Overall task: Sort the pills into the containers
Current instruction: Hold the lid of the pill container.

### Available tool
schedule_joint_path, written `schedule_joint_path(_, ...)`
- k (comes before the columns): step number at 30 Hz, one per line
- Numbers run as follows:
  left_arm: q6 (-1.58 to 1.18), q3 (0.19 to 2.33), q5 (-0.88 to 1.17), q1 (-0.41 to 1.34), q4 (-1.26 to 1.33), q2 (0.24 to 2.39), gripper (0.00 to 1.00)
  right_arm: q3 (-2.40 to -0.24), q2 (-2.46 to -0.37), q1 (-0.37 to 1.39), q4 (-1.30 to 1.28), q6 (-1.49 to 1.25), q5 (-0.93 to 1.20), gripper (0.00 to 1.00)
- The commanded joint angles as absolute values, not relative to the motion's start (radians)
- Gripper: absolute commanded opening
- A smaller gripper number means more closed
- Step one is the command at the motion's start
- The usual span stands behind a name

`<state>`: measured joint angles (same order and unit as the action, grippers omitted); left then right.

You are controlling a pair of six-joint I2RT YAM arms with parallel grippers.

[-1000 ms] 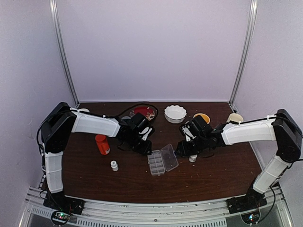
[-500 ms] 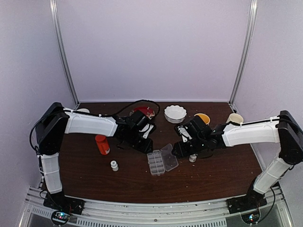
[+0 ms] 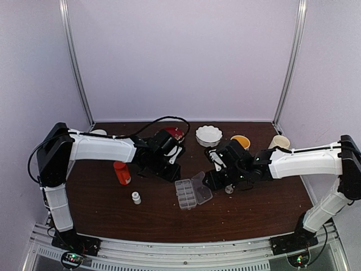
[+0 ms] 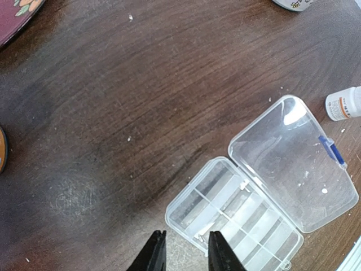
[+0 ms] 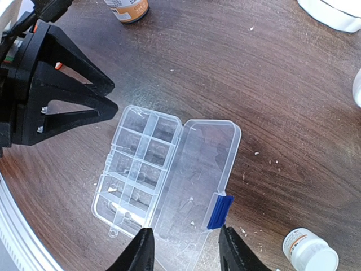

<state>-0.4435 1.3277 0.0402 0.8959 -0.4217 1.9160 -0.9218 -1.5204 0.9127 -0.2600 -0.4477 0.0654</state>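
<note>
Pills (image 4: 324,191) lie as pale specks in and around the open pill box (image 3: 193,192), just below the middle of the overhead frame.

The box sits flat on the dark desk (image 4: 113,84). In my right wrist view its clear lid (image 5: 197,169) is folded out to the right of the cells (image 5: 138,164). A few specks lie on the lid, one pale bit sits in a lower-left cell, and more dot the wood nearby. My left end effector (image 4: 185,254) hangs at the bottom of its view over the box's corner, fingers slightly spread around nothing. My right end effector (image 5: 189,251) is spread wider, straddling the lid's lower edge near the blue clasp (image 5: 219,212); whether it touches, I cannot tell. A small white bottle (image 5: 310,254) stands at the lower right, and an orange-red bottle (image 3: 120,172) left of centre overhead.
</note>
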Motion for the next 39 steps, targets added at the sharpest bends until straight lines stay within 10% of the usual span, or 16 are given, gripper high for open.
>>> schedule_joint_path(1,-0.448,1.311,0.026,0.906,-0.439,1.883,0.29,-0.954,-1.504,0.921,-0.283,-0.45,0.014,0.4)
schedule_joint_path(9,-0.442,1.281,0.069,0.906,-0.425,1.895,0.24,-0.999,-1.62,0.922,-0.324,-0.482,0.005,0.13)
schedule_joint_path(39,-0.356,1.381,0.093,0.908,-0.411,2.043,0.12,-1.006,-1.754,0.945,-0.265,-0.544,-0.116,0.09)
